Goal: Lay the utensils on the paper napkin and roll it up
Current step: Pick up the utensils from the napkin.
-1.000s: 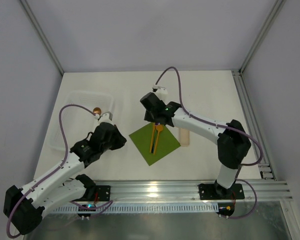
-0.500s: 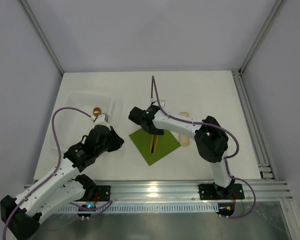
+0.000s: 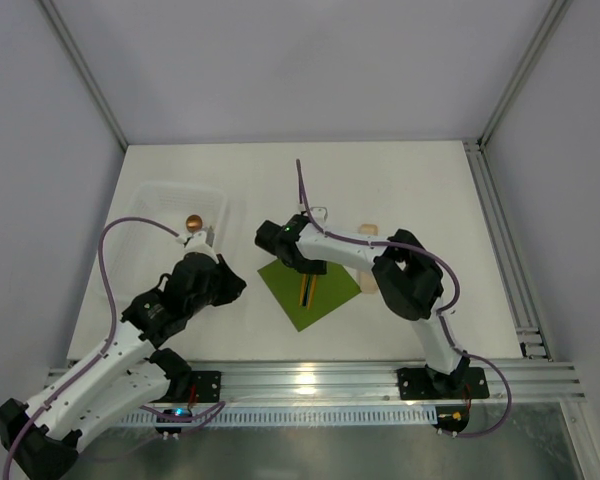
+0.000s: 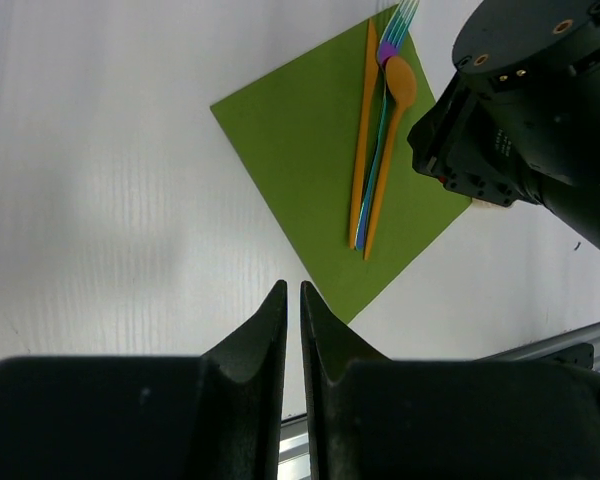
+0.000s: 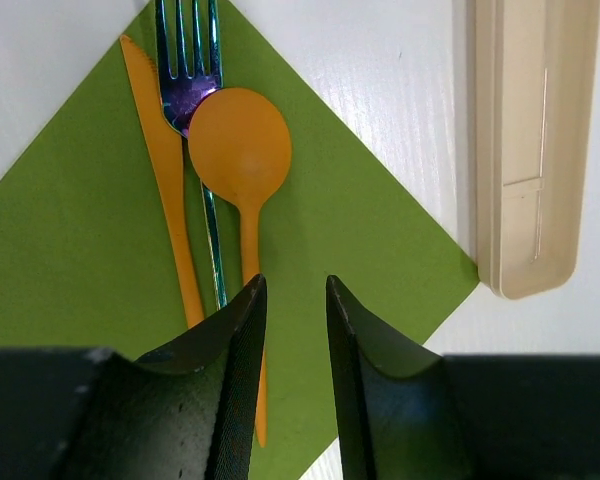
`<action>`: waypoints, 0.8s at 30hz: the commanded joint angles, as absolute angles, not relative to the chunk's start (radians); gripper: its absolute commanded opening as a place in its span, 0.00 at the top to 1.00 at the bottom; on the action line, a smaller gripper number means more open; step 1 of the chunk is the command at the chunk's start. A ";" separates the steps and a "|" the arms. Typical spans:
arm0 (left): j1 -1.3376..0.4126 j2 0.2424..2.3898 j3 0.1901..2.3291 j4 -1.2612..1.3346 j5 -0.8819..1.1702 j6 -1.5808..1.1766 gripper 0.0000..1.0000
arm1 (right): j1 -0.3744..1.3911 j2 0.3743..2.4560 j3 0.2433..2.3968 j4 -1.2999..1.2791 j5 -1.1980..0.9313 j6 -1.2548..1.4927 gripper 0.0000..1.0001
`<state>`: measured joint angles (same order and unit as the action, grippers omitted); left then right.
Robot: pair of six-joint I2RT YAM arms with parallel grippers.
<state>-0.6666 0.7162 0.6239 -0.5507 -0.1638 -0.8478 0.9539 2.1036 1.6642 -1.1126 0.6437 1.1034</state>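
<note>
The placing looks done. An orange plastic knife (image 5: 166, 190), an iridescent green-purple metal fork (image 5: 186, 62) and an orange plastic spoon (image 5: 239, 148) lie side by side on the olive-green square paper napkin (image 3: 325, 297), at the centre of the top view. The napkin is flat and unrolled, so the rolling is left to do. The right gripper (image 5: 292, 300) hovers over the utensil handles, its jaws narrowly apart and holding nothing. The left gripper (image 4: 292, 300), at the lower left of the napkin, is almost closed and empty.
</note>
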 commanded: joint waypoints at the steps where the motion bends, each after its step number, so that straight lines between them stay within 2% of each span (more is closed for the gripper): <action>1: -0.669 0.698 0.641 -0.563 -0.158 -0.822 0.89 | 0.959 2.118 1.715 -1.117 0.676 1.123 0.66; 20: -0.670 0.690 0.638 -0.566 -0.160 -0.822 0.89 | 0.948 2.177 1.738 -1.077 0.661 1.085 0.67; 24: -0.669 0.690 0.635 -0.565 -0.163 -0.822 0.89 | 0.943 2.180 1.738 -1.078 0.663 1.083 0.70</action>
<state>-0.6666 0.7036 0.6239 -0.5598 -0.1635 -0.8333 0.9508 2.1754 1.7027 -1.0870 0.6361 1.0782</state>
